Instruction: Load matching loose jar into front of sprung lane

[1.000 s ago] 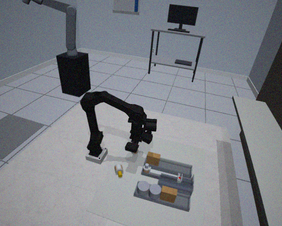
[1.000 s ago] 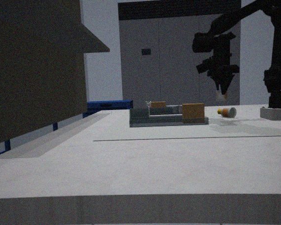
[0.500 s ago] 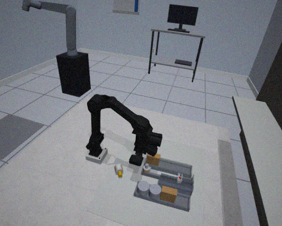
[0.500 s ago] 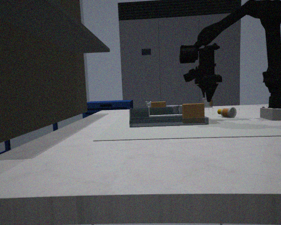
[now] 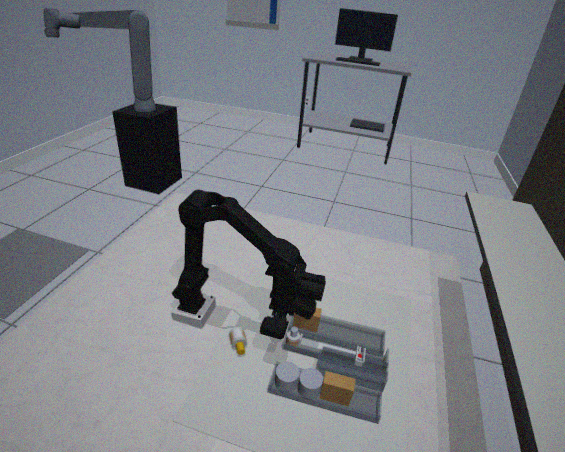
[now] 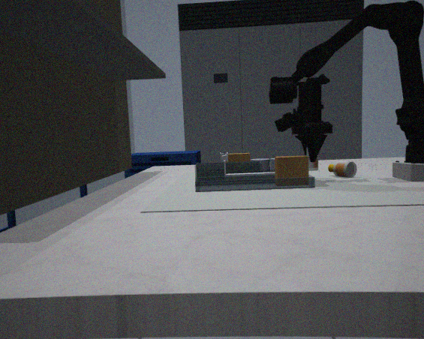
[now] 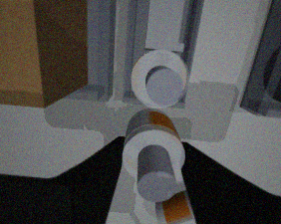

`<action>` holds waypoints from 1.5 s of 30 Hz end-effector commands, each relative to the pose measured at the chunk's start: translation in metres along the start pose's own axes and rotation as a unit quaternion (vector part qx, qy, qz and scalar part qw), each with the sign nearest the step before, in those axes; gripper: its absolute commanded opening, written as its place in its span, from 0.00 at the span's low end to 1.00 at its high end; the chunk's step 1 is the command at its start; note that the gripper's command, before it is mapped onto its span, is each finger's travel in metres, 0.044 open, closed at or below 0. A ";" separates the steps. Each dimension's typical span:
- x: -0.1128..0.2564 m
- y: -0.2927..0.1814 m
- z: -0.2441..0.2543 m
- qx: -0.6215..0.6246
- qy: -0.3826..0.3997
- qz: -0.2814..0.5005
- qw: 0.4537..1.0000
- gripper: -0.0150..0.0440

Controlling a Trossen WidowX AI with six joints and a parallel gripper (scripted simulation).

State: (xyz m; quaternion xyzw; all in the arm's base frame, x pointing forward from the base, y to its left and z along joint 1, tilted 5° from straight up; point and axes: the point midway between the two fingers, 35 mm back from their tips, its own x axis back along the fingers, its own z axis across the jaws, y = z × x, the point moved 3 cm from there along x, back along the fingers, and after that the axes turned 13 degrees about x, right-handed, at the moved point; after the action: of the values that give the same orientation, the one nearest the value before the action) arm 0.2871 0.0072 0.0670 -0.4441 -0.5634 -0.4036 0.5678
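Note:
My gripper (image 6: pixel 312 159) (image 7: pixel 151 144) is shut on the loose jar (image 7: pixel 152 129) (image 6: pixel 314 166), white with an orange label and a grey cap. It holds the jar upright just in front of the sprung lane's front end; its exact height is hard to tell. In the top view the wrist hides the fingers and this jar. The jar in the lane (image 5: pixel 294 337) (image 7: pixel 139 79) has a matching grey cap and stands at the lane's front end, against the pusher plate (image 7: pixel 178 47). The yellow-capped jar (image 5: pixel 237 338) (image 6: pixel 345 169) lies on its side on the table.
An orange box (image 5: pixel 311 320) (image 7: pixel 16 49) stands in the lane on one side of the sprung lane. On its other side, two grey round lids (image 5: pixel 287 374) (image 5: pixel 311 381) and another orange box (image 5: pixel 337 389) (image 6: pixel 291 169) fill part of a lane. The pusher's red-marked handle (image 5: pixel 360 355) is farther back.

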 end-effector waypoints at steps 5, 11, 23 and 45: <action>-0.002 0.002 -0.001 0.003 -0.001 0.001 1.000 0.25; -0.002 0.004 -0.002 0.003 -0.001 0.001 1.000 0.25; -0.002 0.009 -0.003 0.003 -0.001 0.001 1.000 0.25; -0.002 0.018 -0.005 0.003 -0.001 0.000 1.000 0.25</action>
State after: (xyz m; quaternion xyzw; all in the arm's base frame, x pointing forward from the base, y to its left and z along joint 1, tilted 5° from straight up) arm 0.2969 0.0076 0.0622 -0.4494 -0.5565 -0.3976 0.5746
